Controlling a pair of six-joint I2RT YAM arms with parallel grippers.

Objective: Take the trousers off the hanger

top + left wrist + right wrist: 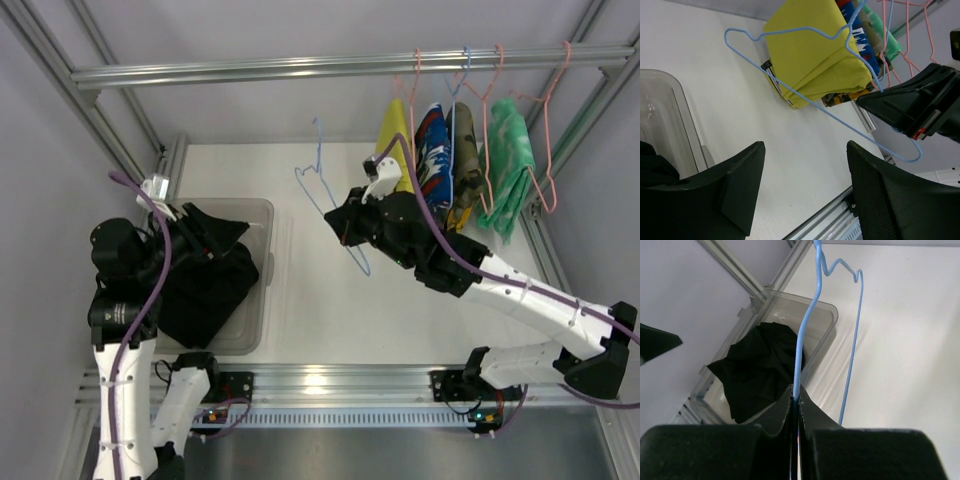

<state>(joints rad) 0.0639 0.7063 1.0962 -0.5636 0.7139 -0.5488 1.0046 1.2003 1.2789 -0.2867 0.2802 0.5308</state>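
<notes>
While the right gripper (796, 399) pinches shut on the thin wire of a bare blue hanger (330, 195) above the middle of the white table (300, 300), the black trousers (205, 285) lie crumpled in a clear plastic bin (262, 215) at nine o'clock in the overhead view. The soft, matte cloth is heaped high against the bin's rounded, glossy walls. The left gripper (805, 165) hangs over the bin's far end, its broad wedge-shaped jaws spread wide with nothing between them. A wide band of smooth tabletop lies between the bin's right wall and the clothes at one o'clock. There the yellow trousers (393, 130) hang folded under a metal rail (300, 68) that crosses the back. They are first in a tight row with a blue patterned garment (432, 140), an olive one (464, 150) and a crinkled green one (508, 165) on pink and blue wire hangers (545, 130). The row ends near the frame post (590, 110) at two o'clock
</notes>
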